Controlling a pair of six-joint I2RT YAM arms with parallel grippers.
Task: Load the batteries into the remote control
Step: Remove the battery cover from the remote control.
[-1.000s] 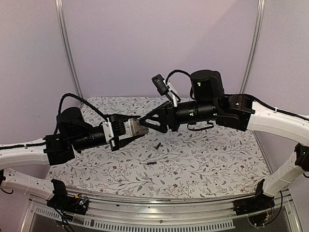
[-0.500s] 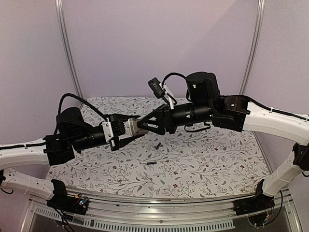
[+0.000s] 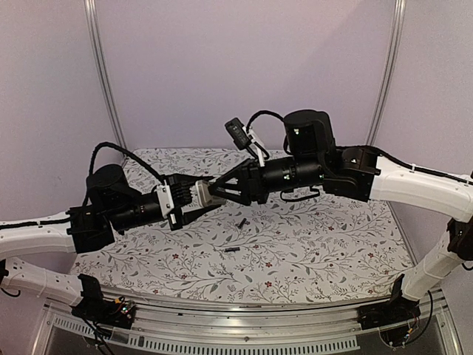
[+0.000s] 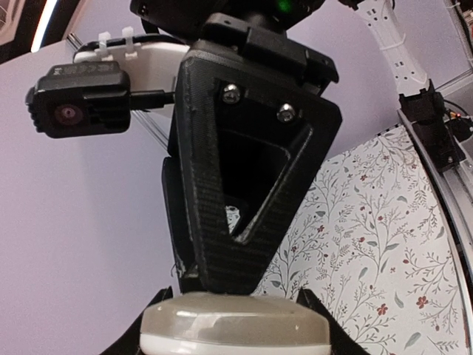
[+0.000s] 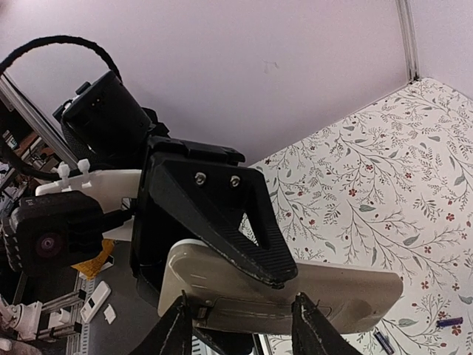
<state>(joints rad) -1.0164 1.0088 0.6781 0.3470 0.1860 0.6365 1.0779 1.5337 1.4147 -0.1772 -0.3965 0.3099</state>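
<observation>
While the left gripper (image 4: 233, 329) clasped the remote control (image 5: 332, 292) in midair, the fingers of the right gripper (image 5: 240, 325) met its end, their hold impossible to tell; both batteries (image 3: 242, 222) lay below on the flowered table (image 3: 332, 244).

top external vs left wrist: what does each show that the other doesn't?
Only top external: the batteries lying loose on the floral cloth, plus the left arm.
Only left wrist: a close-up of one finger of the right gripper, right at the end of the remote control.
Both: the remote control, the right gripper, the right wrist camera and the cloth.
</observation>
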